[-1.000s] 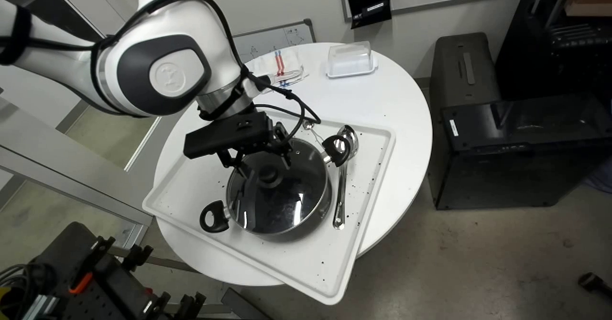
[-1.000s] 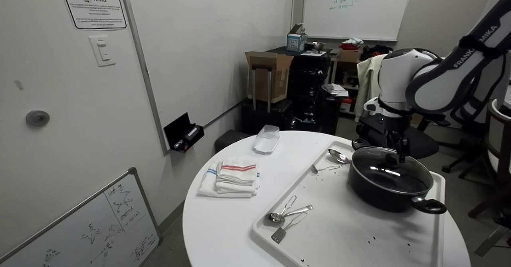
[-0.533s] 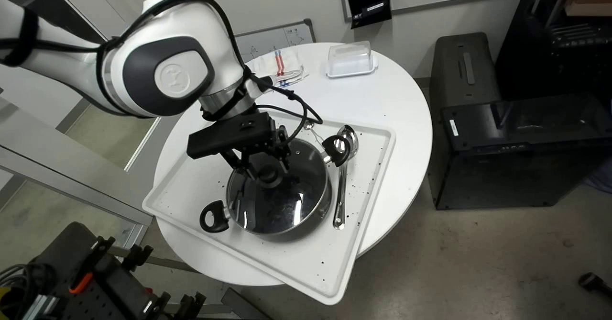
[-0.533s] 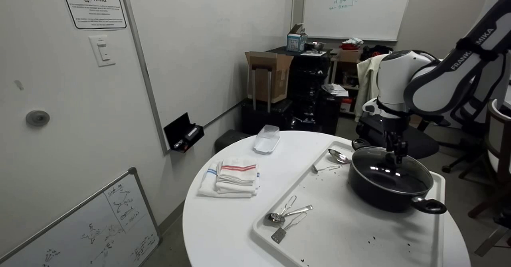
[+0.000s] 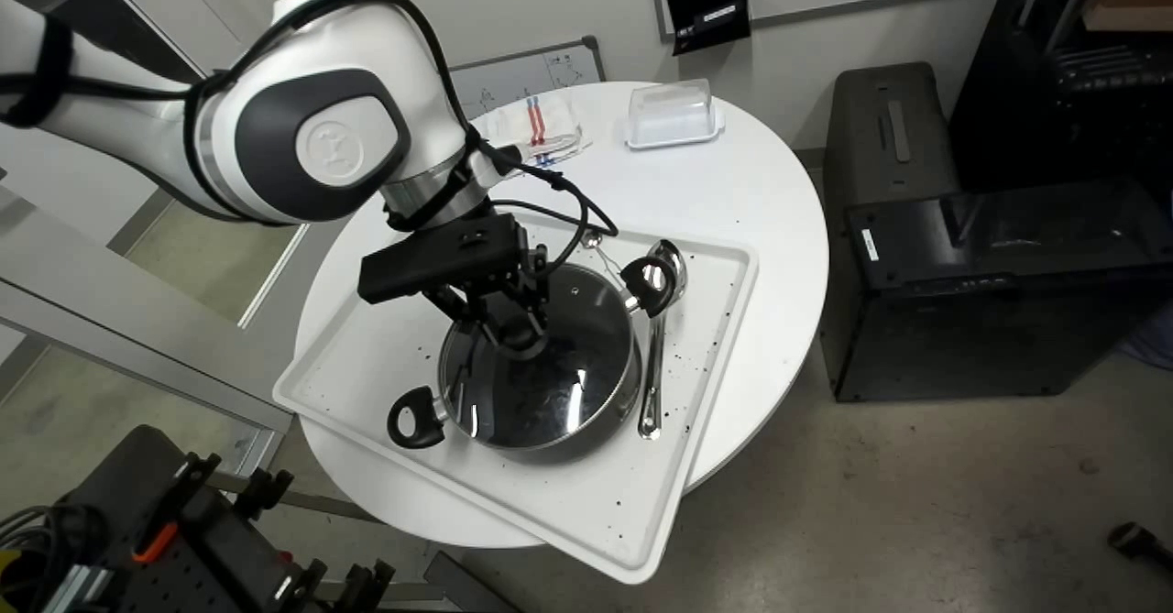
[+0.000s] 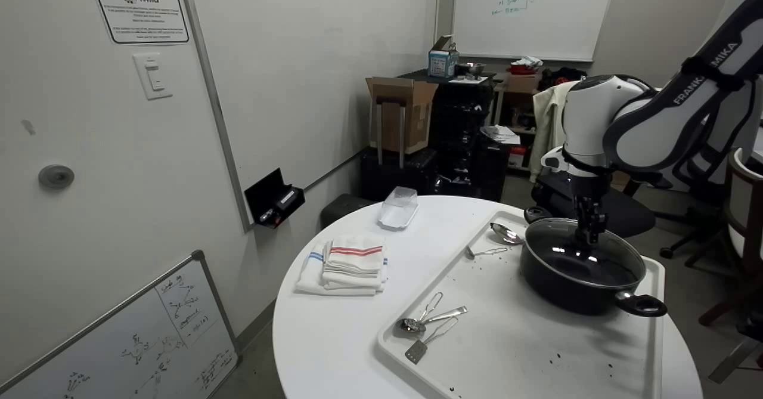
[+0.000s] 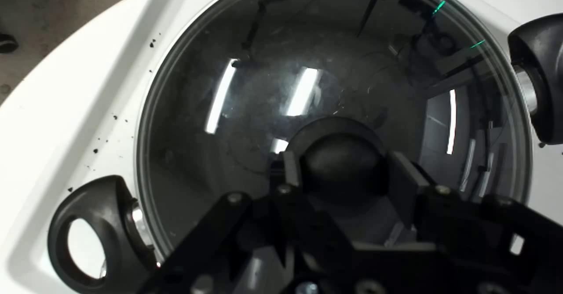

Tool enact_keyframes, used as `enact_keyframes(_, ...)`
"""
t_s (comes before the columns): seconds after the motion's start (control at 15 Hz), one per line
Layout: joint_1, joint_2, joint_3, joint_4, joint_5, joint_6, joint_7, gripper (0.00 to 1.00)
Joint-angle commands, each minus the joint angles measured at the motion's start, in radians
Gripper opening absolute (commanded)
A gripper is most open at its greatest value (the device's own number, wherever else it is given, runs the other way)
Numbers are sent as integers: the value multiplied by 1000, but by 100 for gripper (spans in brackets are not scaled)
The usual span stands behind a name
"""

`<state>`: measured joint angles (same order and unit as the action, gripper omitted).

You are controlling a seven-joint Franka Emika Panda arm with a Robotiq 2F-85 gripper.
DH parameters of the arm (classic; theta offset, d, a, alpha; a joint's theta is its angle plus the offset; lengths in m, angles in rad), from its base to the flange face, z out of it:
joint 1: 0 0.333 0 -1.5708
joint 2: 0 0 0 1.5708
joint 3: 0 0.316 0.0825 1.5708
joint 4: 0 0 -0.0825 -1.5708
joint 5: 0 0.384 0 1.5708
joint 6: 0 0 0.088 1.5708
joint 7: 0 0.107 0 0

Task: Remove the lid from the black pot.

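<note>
Just now the hand [image 7: 345, 167] had narrowed until its fingers [image 7: 291, 169] met both sides of the knob [image 7: 345, 155], evidently gripping it. The lid [image 5: 547, 375] still sat on the pot [image 6: 563, 291], which had slid slightly across the tray [image 6: 506, 333], apparently nudged by the pinch. Lifting seemed due next.

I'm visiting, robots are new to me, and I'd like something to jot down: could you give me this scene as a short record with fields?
Cookware: black pot, on a white tray
Cover: dark see-through lid, in place on the pot
Contact: gripper, jaws against both sides of the lid's knob, seemingly shut on it
Beside the pot: long metal spoon
Near a tray corner: small metal utensils
Under the tray: round white table
Also on the table: folded striped cloths; white dish with a clear cover
Progress: lid not yet removed
</note>
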<state>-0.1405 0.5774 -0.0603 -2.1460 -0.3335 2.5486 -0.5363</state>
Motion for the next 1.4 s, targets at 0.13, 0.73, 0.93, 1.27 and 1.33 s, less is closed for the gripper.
enact_keyframes(0.13, -11, -29, 4, -12, -20, 11, -9, 25)
enact_keyframes(0.73, 14, -153, 0, -71, -56, -15, -11, 25)
enact_keyframes(0.93, 46, -180, 3, -79, -92, -31, 3, 25)
enact_keyframes(1.27, 139, -194, 22, -89, -183, -62, 41, 25)
enact_keyframes(1.33, 158, -193, 28, -91, -201, -58, 50, 25)
